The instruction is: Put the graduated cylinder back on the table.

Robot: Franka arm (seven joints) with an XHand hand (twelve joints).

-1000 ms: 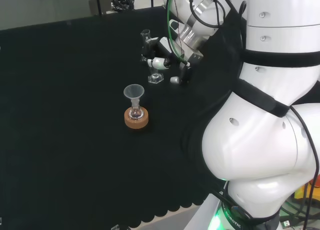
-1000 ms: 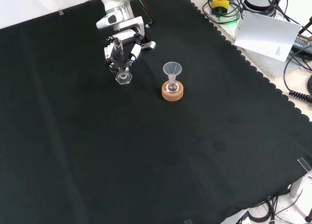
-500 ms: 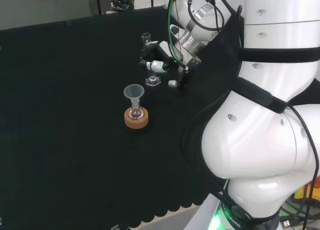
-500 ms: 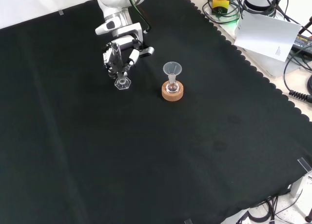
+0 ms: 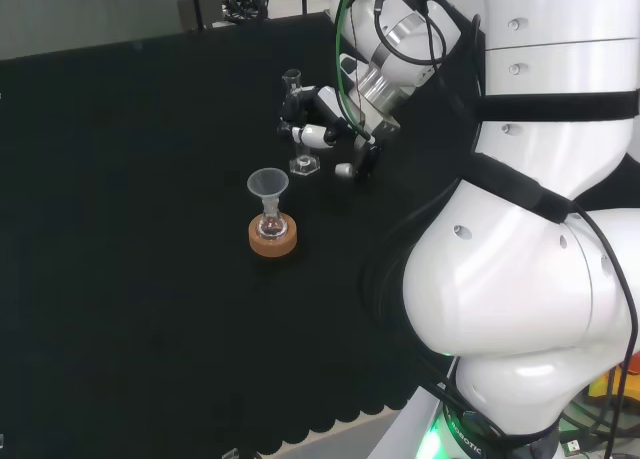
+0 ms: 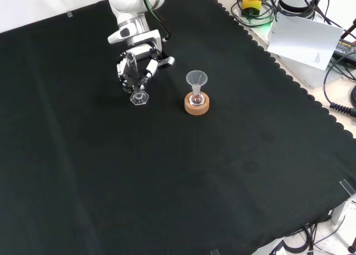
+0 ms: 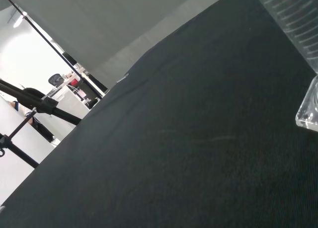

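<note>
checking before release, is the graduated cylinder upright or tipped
Roughly upright: in the front view the graduated cylinder rises from its hexagonal foot, the hand curled round it.

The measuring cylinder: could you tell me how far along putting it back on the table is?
Done: the cylinder is upright, its foot at or just above the black cloth. In hand: the hand is curled round it. Left: letting go and pulling away.
</note>
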